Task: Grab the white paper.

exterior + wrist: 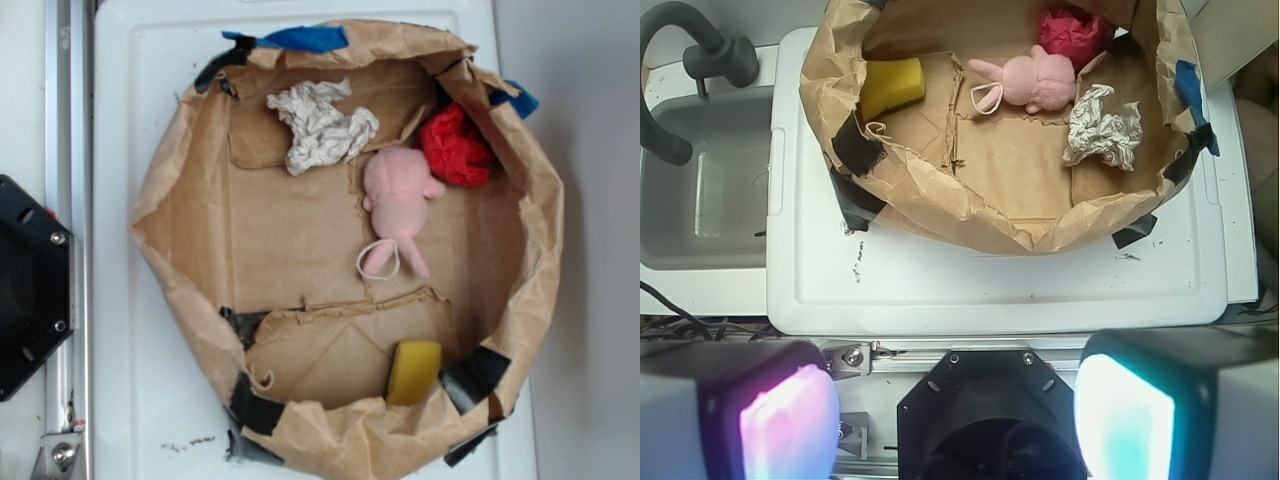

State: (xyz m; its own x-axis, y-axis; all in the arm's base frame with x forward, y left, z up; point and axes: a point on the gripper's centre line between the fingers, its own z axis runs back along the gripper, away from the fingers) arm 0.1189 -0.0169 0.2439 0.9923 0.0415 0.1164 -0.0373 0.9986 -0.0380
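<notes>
The white paper [322,125] [1102,127] is a crumpled off-white wad lying inside a brown paper basin [165,200] [940,200], near its far rim in the exterior view. A pink plush toy [400,205] [1025,80] lies beside it, and a red crumpled wad [455,145] [1070,30] sits against the wall. My gripper [958,420] appears only in the wrist view, open, its two glowing pads wide apart with nothing between them. It hovers over the robot base, well away from the basin.
A yellow sponge [414,372] [892,85] leans on the basin wall. The basin rests on a white board [130,380] [990,290]. A grey sink [700,180] with a black faucet [690,60] lies beside it. The black robot base [25,285] [980,410] sits at the board's edge.
</notes>
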